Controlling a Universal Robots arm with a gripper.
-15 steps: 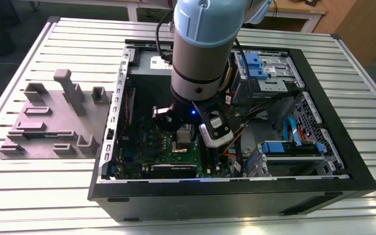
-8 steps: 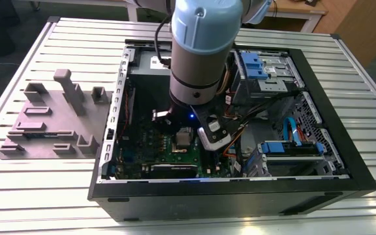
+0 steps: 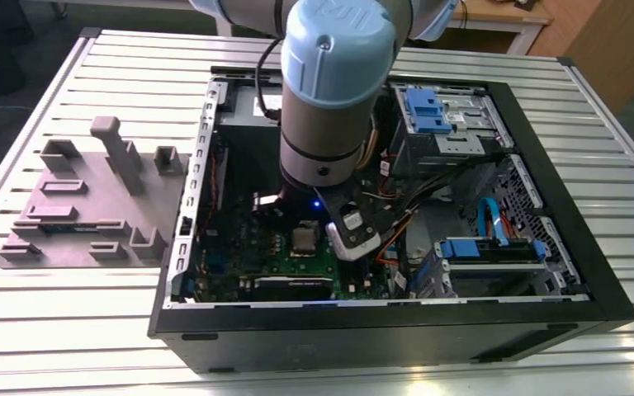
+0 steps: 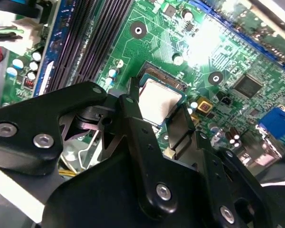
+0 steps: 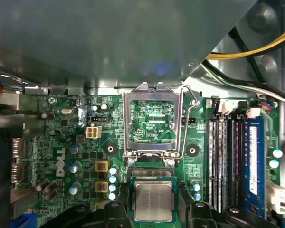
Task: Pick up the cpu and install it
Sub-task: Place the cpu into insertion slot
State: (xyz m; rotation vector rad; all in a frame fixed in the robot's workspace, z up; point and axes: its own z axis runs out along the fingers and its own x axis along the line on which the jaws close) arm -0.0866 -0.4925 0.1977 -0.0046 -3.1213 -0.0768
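Aluminium slat table (image 3: 130, 66) carrying an open black computer case (image 3: 581, 247), with the robot arm (image 3: 333, 91) reaching down inside it.

Seen in the exterior view, the arm enters the case from twelve o'clock and ends near the case's middle. A grey fixture block (image 3: 86, 206) lies on the table at nine o'clock from the case, just beside its wall. The green motherboard (image 5: 61, 142) takes the seven o'clock part of the case floor. On it, in the first wrist view, the metal load frame (image 5: 126, 123) of the socket stands swung open. The gripper (image 4: 157, 107) is closed to a narrow gap, its two black fingers (image 4: 133, 123) pressing on opposite edges of the cpu (image 5: 153, 199). The cpu is held flat, silver top up, right over the socket recess, whose contacts show along one edge of the chip.
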